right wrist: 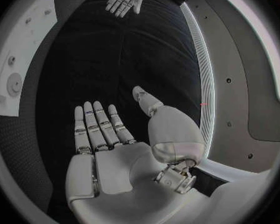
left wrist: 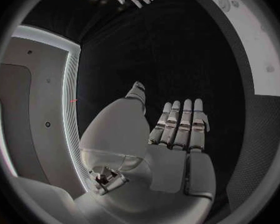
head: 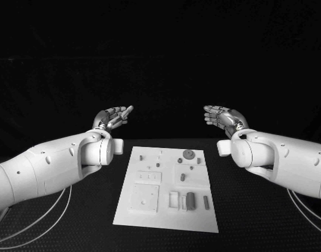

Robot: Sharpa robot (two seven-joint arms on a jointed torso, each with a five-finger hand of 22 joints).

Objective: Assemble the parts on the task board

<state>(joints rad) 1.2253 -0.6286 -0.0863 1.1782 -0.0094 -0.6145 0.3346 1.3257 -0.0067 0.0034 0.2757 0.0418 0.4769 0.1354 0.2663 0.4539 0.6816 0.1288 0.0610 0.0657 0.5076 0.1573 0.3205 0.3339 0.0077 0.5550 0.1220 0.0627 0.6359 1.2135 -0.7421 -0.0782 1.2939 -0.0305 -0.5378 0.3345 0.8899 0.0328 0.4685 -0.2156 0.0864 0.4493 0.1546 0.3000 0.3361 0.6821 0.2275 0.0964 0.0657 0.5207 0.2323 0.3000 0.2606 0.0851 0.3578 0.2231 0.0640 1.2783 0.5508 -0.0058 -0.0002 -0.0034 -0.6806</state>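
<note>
While both hands, left hand [head: 112, 117] and right hand [head: 224, 116], hover spread and empty, parts [head: 189, 200] sit on the task board [head: 168, 220].

White task board [head: 141, 210] flat on the black table before me, lengthwise away from me, small grey parts [head: 190, 200] lying on it, a round one [head: 187, 154] near its far end

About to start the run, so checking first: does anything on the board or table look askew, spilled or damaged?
Nothing stands out. The task board lies flat on the table, its parts on it. The left hand and right hand are raised beyond it, open, holding nothing.
</note>
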